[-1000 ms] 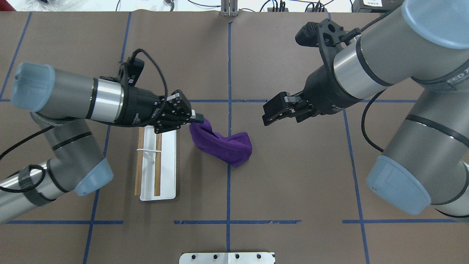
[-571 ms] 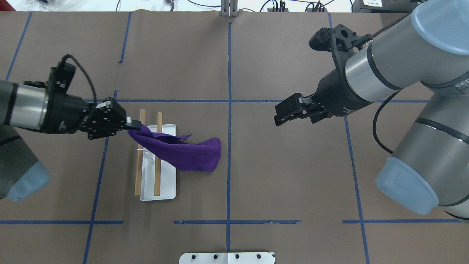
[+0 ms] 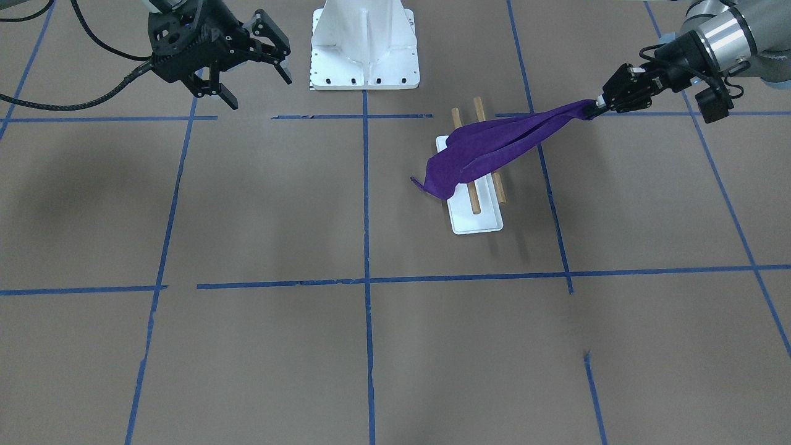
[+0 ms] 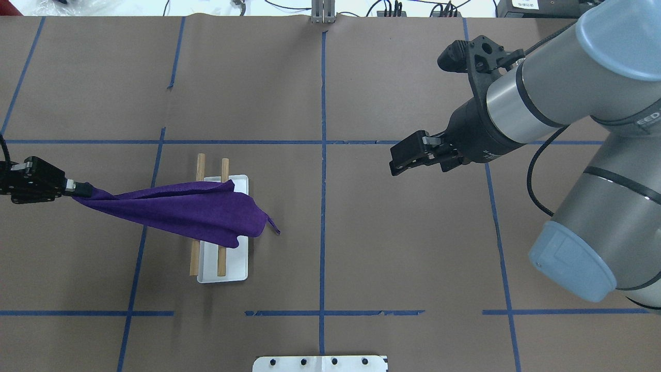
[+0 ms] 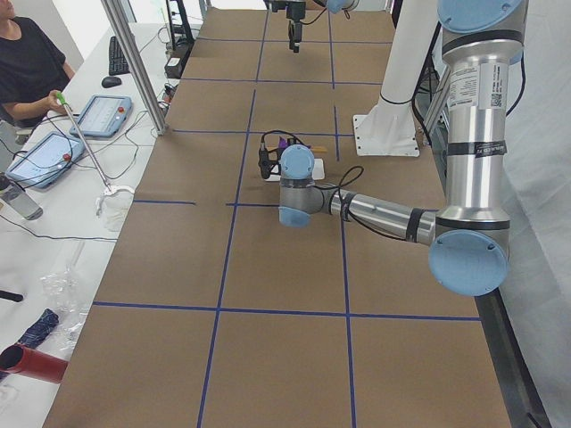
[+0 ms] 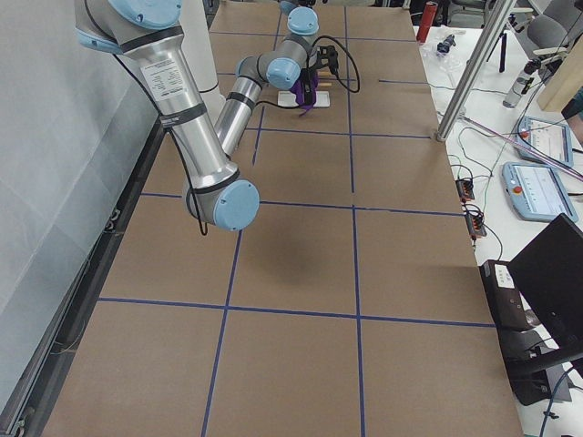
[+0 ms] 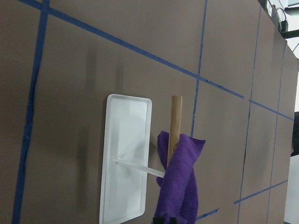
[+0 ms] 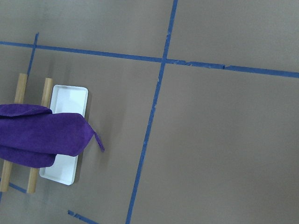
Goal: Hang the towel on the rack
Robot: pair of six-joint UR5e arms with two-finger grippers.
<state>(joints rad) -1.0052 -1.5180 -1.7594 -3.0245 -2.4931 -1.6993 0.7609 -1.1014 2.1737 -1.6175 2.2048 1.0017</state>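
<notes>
**Purple towel stretched across the rack, one end pinched by the left gripper**

The deep-purple towel (image 4: 191, 211) lies in a long, gathered band across both wooden dowels (image 4: 200, 164) of the rack (image 4: 235, 261), crossing them about midway along their length. The rack stands in the left half of the table (image 4: 413, 258), just left of the centre tape line. One end of the towel runs out to the left, well past the rack. The other end spreads wider over the white base and finishes in a small pointed corner just beyond the base's right edge. Whether that corner touches the table cannot be told.

The left gripper (image 4: 85, 190) is out at the far-left edge of the overhead view, well apart from the rack. Its jaws are pressed onto the towel's narrow left end, and the cloth runs in a nearly straight line from the fingertips to the dowels.

The right gripper (image 3: 256, 83) hangs over the right half of the table, well apart from towel and rack. Its jaws are spread and hold nothing.

The table wears brown paper marked with a grid of blue tape lines (image 4: 323, 103). A white bolted metal pedestal (image 3: 364, 49) stands at the robot's edge, near the centre line.
</notes>
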